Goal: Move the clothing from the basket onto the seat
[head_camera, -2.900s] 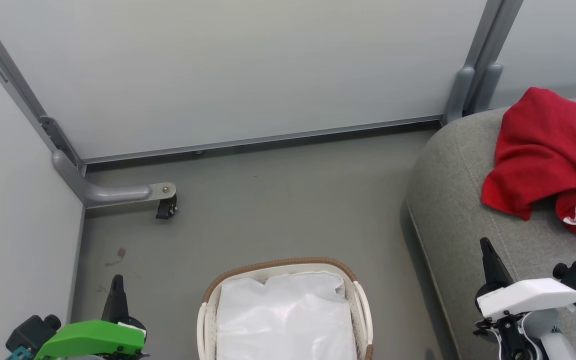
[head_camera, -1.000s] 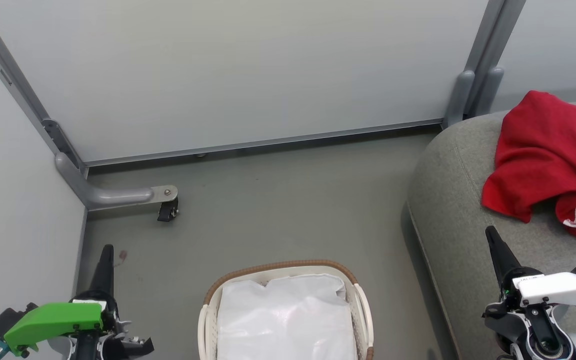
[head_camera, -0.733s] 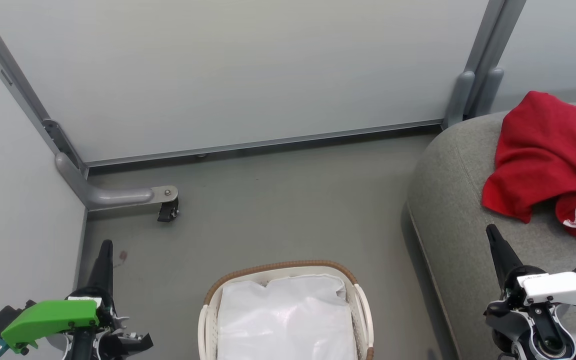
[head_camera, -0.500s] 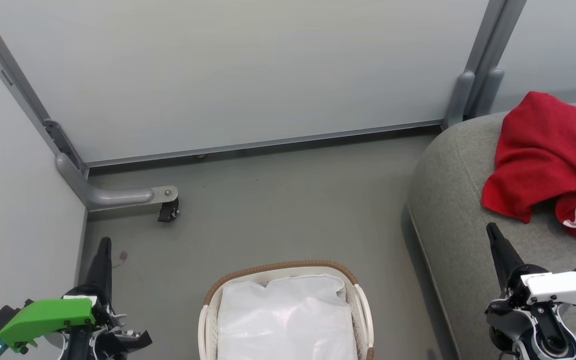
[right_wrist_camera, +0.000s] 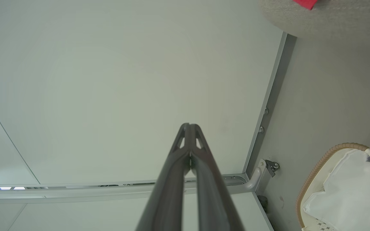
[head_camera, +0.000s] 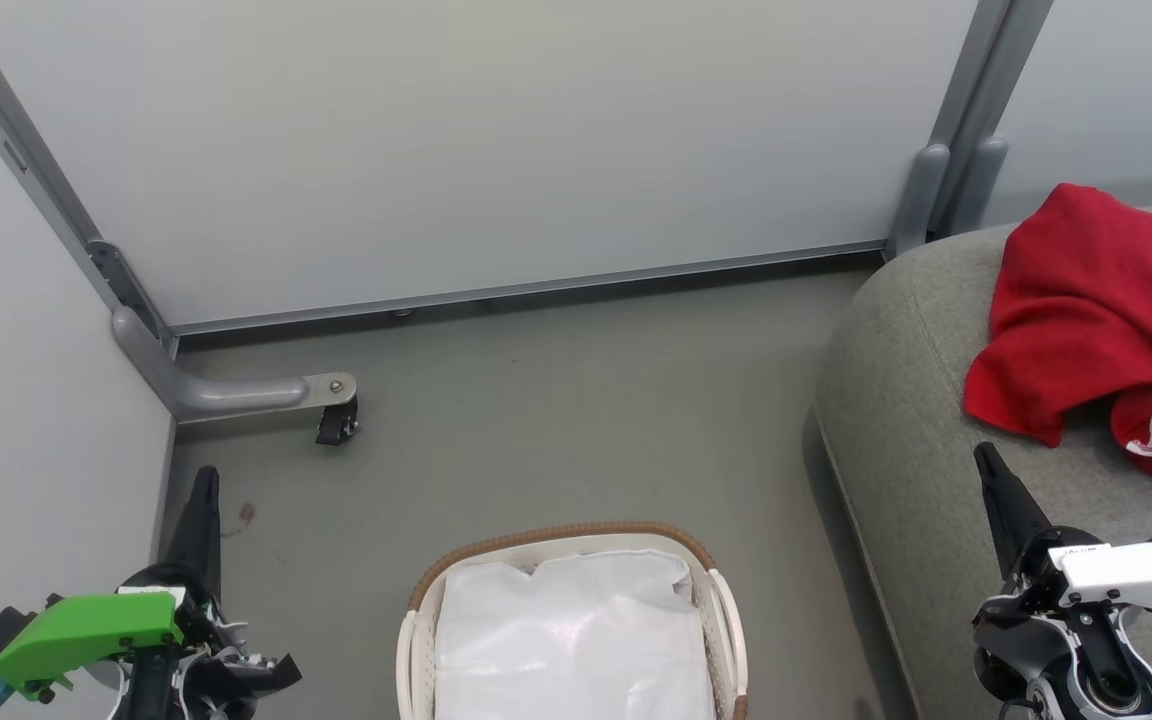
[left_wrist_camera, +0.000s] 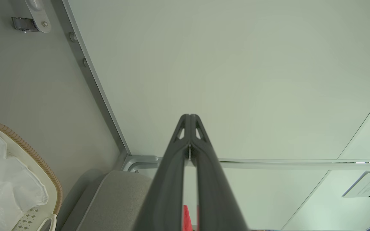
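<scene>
While clothing (head_camera: 1086,300) rests on seat (head_camera: 896,400), basket (head_camera: 561,533) holds liner (head_camera: 576,640).
Left gripper (head_camera: 204,478) and right gripper (head_camera: 984,458) pressed together; a right swing might snag clothing.

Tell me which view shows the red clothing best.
The head view: most of the clothing lies on the seat, cut only by the right edge. The left wrist view shows a thin red strip at its bottom; the right wrist view, a small red corner at its top.
</scene>
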`<state>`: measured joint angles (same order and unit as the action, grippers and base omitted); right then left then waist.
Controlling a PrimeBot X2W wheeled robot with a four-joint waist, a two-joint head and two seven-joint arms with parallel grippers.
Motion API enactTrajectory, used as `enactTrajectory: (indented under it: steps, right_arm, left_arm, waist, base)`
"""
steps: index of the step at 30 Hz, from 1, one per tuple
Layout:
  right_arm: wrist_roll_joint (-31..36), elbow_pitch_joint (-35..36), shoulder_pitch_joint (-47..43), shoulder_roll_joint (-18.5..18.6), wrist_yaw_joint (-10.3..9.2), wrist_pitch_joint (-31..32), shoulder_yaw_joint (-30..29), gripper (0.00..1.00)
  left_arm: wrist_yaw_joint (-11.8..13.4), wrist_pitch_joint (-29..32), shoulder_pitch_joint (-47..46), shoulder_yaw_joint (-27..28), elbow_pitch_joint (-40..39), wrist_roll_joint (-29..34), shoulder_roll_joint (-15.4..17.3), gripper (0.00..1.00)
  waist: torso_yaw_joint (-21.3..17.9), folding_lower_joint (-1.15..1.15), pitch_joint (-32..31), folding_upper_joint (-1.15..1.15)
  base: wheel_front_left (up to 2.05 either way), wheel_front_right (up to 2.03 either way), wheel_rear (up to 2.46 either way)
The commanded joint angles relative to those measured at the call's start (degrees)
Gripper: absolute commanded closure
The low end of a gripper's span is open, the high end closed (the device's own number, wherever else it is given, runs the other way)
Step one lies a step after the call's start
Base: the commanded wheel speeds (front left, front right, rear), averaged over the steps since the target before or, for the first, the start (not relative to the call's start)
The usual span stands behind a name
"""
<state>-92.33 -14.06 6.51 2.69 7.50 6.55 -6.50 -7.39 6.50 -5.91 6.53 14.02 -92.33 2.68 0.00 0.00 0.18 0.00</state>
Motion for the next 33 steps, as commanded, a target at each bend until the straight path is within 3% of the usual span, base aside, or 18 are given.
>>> enactTrajectory:
  steps: [1, 33]
  right_arm:
    - [-0.17, 0.19, -0.58, 0.36, -0.02, 0.19, -0.15, 1.0]
    - [-0.18, 0.18, -0.59, 0.36, -0.02, 0.18, -0.13, 1.0]
  left_arm:
    - [-0.24, 0.26, -0.64, 0.12, -0.06, -0.18, 0.37, 1.0]
    - [-0.24, 0.26, -0.64, 0.11, -0.07, -0.19, 0.37, 1.0]
  waist:
    - [0.0, 0.0, 0.0, 0.0]
    - [0.0, 0.0, 0.0, 0.0]
  base:
    - [0.0, 0.0, 0.0]
    - [0.0, 0.0, 0.0]
